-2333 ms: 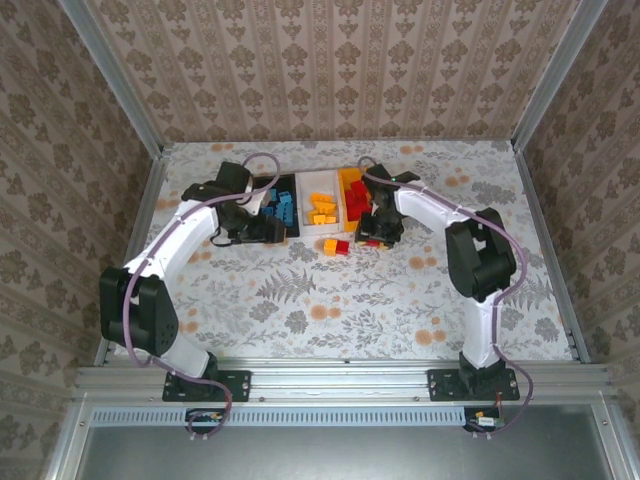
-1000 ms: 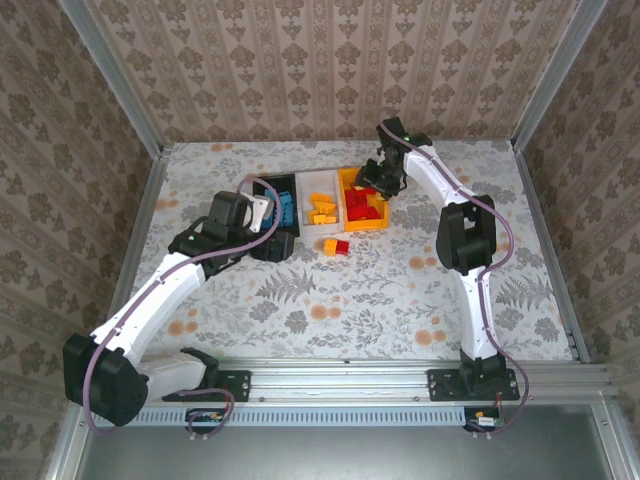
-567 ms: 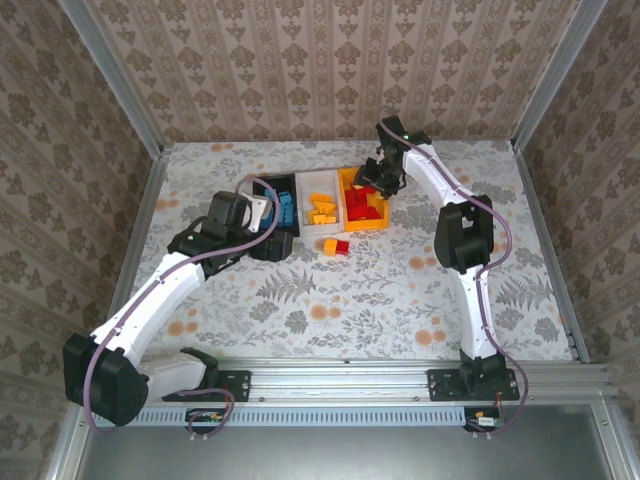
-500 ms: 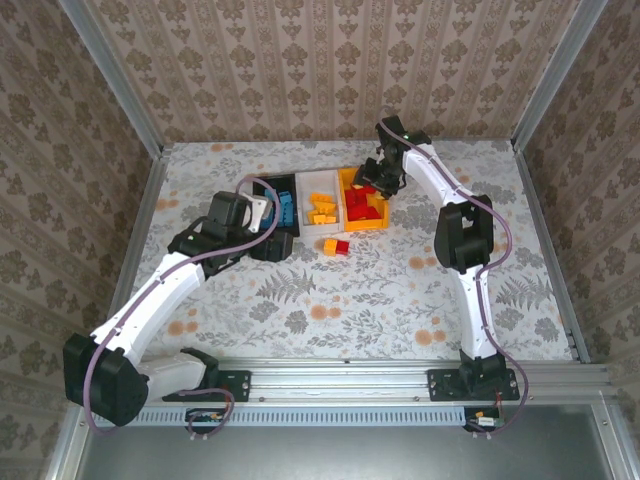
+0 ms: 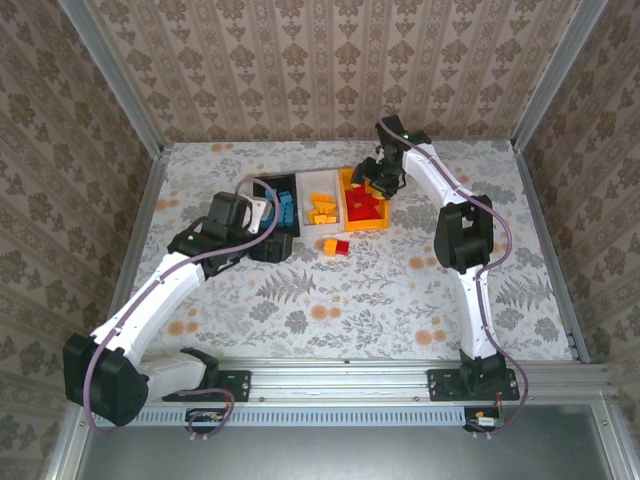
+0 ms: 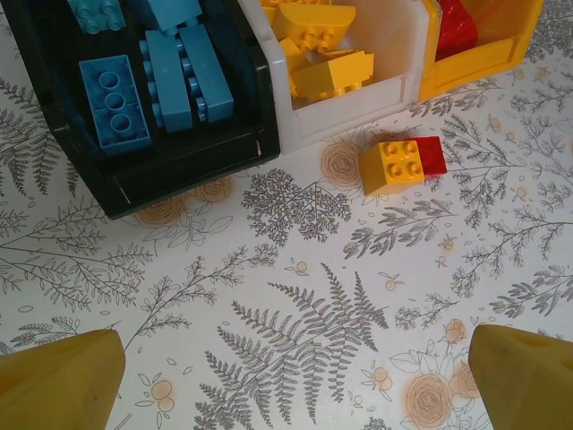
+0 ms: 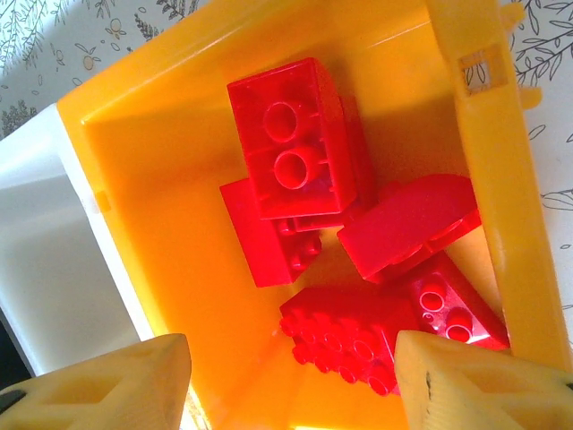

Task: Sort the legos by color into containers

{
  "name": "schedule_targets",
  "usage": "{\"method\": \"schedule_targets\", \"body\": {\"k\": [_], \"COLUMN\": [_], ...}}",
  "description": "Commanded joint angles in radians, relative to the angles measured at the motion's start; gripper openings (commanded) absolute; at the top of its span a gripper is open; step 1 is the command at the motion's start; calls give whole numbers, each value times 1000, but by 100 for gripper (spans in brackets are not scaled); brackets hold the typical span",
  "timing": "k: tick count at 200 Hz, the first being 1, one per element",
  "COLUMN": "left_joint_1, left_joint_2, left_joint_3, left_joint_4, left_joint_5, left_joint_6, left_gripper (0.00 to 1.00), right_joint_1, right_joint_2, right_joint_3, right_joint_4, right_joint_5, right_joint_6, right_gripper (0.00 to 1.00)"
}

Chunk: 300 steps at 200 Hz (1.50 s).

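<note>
Over the orange-yellow bin [image 7: 491, 152], the right arm's fingers [image 7: 483, 387] point down, parted.

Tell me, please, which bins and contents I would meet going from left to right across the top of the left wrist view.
black bin holding blue bricks → white bin holding orange bricks → orange-yellow bin with a red brick showing in it
</note>
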Motion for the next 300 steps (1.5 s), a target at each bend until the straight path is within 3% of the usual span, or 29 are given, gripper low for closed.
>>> {"method": "schedule_targets", "body": {"k": [1, 51, 83, 175, 228, 269, 300], "left_joint_1": [7, 9, 9, 9, 10, -6, -8], "left_joint_2": [-11, 14, 60, 144, 164, 176, 173], "left_joint_3": [1, 4, 34, 79, 75, 25, 1], "left_joint_4": [-4, 21, 38, 76, 72, 120, 141], "left_joint_5": [2, 26, 53, 122, 165, 191, 192], "left_joint_6": [-16, -11, -8, -26, -42, -83, -127], "left_gripper": [100, 100, 100, 100, 100, 100, 100], "right_joint_1": [-6, -7, -5, -3, 58, 119, 147], "right_joint_2": [13, -40, -139, -588, -779, -824, -770], "right_joint_3": [16, -4, -105, -713, -1026, -1173, -1207], "right_joint_4": [-73, -74, -30, 255, 369, 479, 504], "right_joint_5": [23, 20, 6, -75, -101, -129, -151], "right_joint_6": [0, 8, 19, 52, 91, 136, 137], "right_gripper": [63, 63, 63, 66, 70, 74, 76]}}
